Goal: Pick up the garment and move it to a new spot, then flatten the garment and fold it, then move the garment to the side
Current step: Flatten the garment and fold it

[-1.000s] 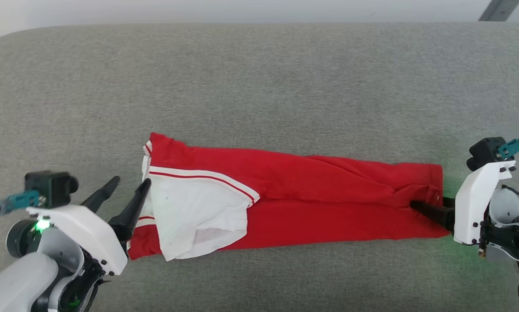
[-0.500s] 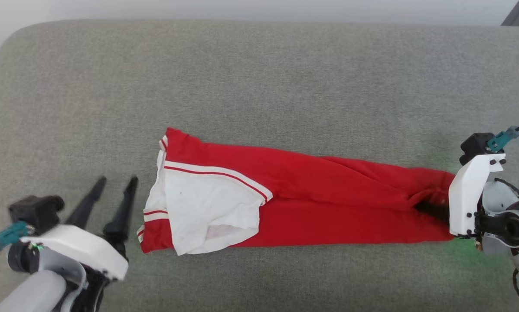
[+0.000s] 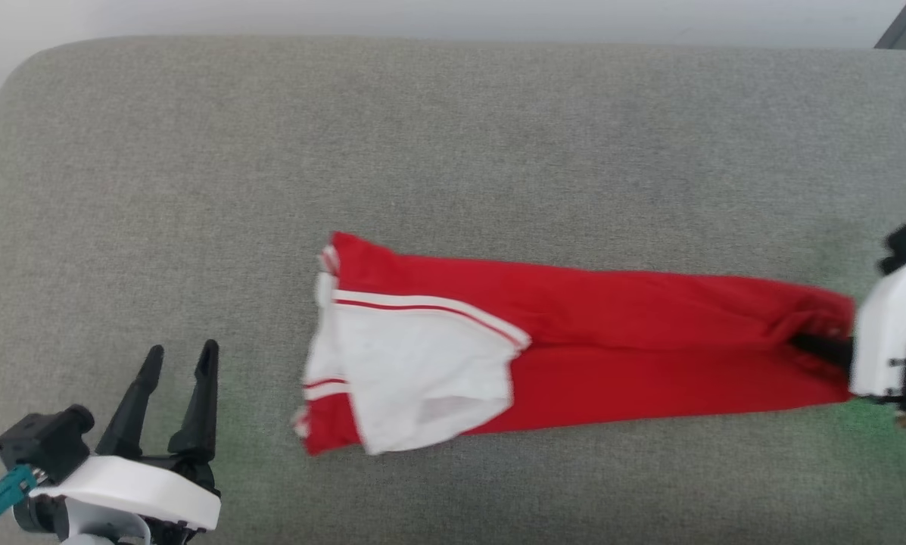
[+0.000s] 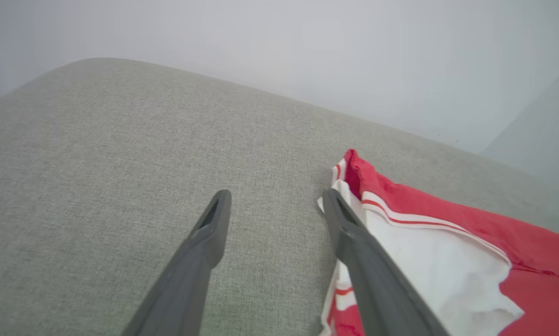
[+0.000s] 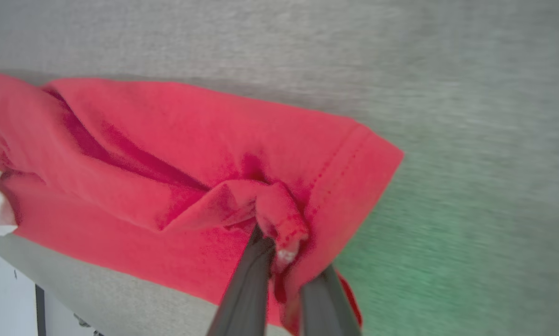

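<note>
R pincer (image 5: 286, 259) tight on garment (image 3: 611, 356)

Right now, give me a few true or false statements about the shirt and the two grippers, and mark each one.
1. The right gripper is shut on the red hem end of the shirt. True.
2. The left gripper is holding the white sleeve. False: in the head view it is open and sits apart from the shirt, over the grey cushion.
3. The shirt lies as a long narrow strip across the grey cushion. True.
4. The white sleeve is at the end of the shirt nearest the right gripper. False: it is at the opposite end, towards the left gripper.
</note>
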Controlling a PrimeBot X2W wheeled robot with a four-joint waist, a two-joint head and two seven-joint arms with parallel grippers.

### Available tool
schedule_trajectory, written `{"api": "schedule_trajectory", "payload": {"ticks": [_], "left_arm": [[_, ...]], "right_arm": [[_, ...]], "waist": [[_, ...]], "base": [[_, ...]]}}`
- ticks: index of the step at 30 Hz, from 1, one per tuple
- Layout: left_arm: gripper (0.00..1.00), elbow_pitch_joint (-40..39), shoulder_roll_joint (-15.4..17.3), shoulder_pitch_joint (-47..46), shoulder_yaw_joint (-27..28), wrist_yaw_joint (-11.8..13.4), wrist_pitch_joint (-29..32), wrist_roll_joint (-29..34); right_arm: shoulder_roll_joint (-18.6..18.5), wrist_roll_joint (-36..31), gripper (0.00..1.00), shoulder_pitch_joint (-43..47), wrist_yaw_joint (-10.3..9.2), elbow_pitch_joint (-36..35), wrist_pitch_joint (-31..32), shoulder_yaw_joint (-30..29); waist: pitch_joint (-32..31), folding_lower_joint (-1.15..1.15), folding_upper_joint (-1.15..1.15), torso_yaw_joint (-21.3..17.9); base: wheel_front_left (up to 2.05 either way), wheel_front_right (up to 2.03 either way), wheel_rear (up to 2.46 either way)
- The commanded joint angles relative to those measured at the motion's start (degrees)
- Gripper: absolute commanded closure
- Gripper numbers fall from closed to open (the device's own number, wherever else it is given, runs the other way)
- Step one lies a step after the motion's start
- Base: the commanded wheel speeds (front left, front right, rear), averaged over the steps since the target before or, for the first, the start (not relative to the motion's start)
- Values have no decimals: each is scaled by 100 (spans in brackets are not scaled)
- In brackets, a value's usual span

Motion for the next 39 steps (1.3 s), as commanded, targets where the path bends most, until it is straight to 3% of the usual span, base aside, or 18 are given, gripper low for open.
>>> {"api": "schedule_trajectory", "payload": {"ticks": [1,12,18,32,35,39], "left_arm": [[0,1,-48,69,79,-49,-26,82],[0,325,-862,312,924,-646,-25,753],[0,463,-1063,287,1124,-745,-26,945],[0,452,-1194,414,1165,-783,-26,951],[0,472,-1205,408,1090,-784,-26,884],[0,502,-1198,388,1033,-784,-26,843]], "right_arm": [[-58,-17,100,57,-16,29,-42,-50],[-790,-644,100,-209,-15,1002,-341,-787],[-645,-841,100,-457,-14,1217,-355,-852],[12,-447,100,171,-11,-1035,192,-202],[418,-462,100,246,-11,-1554,313,103],[695,-522,100,242,-11,-1720,390,369]], "waist": [[-6,0,0,-12],[-35,0,0,-186],[-59,0,0,-288],[-256,0,0,-273],[-304,0,0,-144],[-340,0,0,-19]], "base": [[0,0,0],[0,0,0],[0,0,0],[0,0,0],[0,0,0],[0,0,0]]}}
